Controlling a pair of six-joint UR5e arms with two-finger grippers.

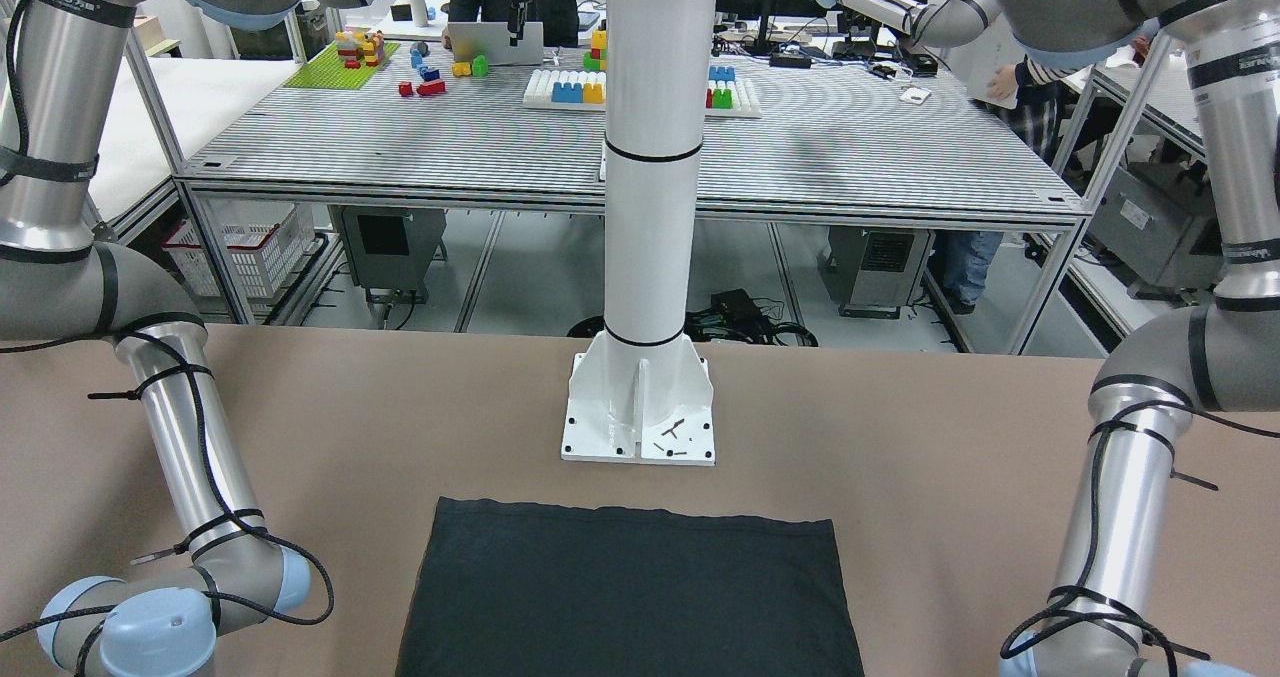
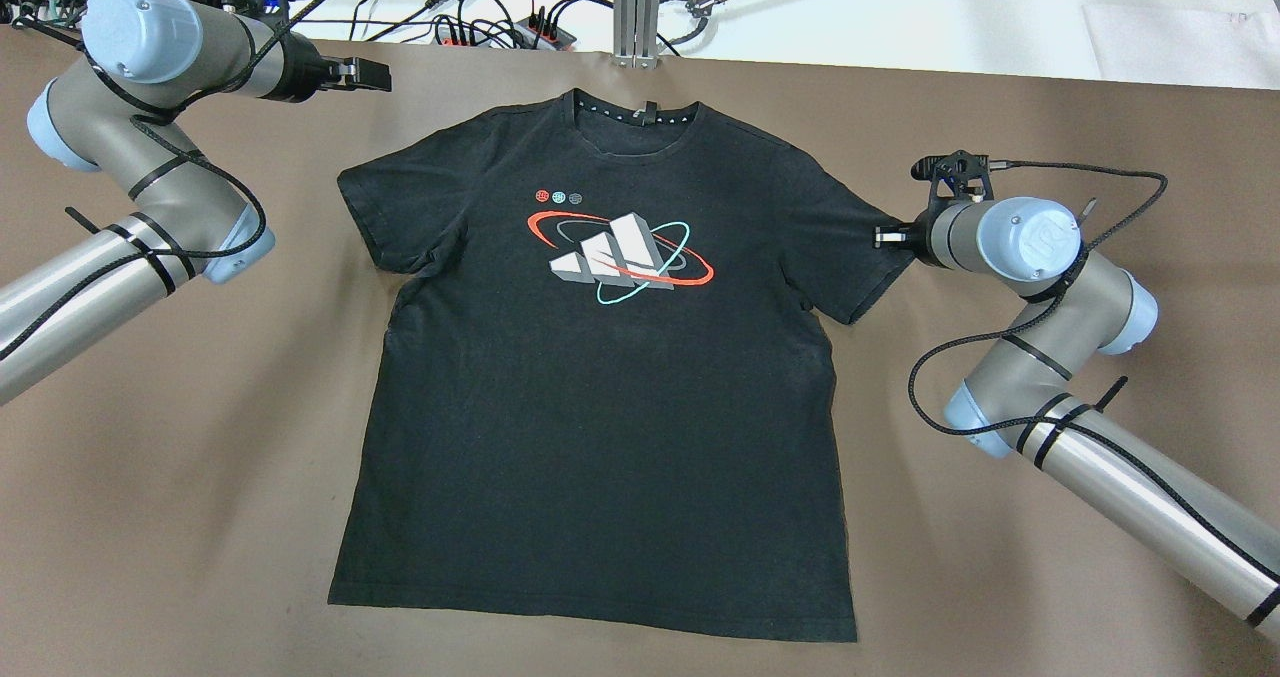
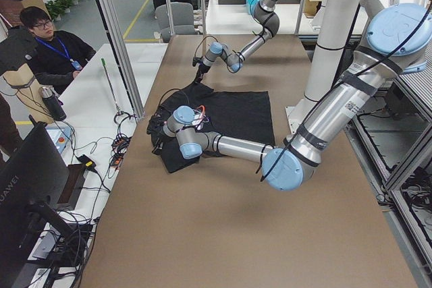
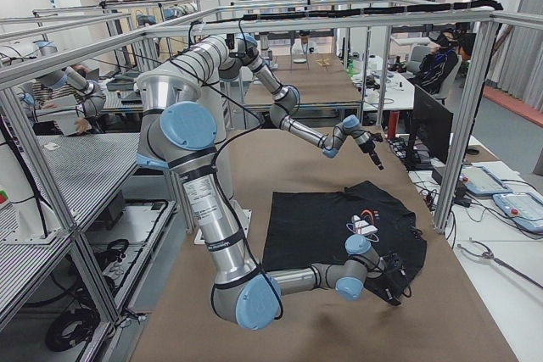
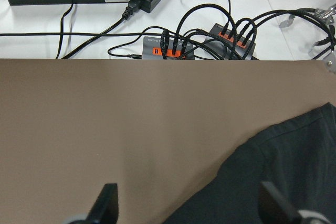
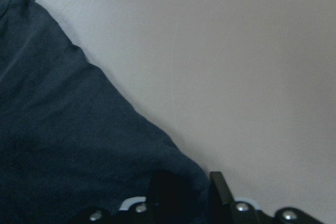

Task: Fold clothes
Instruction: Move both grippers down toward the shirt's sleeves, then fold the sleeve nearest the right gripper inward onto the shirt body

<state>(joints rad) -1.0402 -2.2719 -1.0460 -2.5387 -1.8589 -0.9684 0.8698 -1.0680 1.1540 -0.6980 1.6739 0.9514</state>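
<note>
The clothes are one black T-shirt lying flat with its printed front up and its collar at the far edge; its hem shows in the front-facing view. My left gripper hovers beyond the shirt's left sleeve and shoulder. In the left wrist view it is open, fingers wide apart, over bare table beside the shirt. At the tip of the right sleeve my right gripper sits low. The right wrist view shows it half open, with the corner of the sleeve between the fingers.
A white post stands on a bolted base just behind the hem. Power strips and cables lie past the table's far edge, beside an aluminium upright. A person sits beyond the table's far side.
</note>
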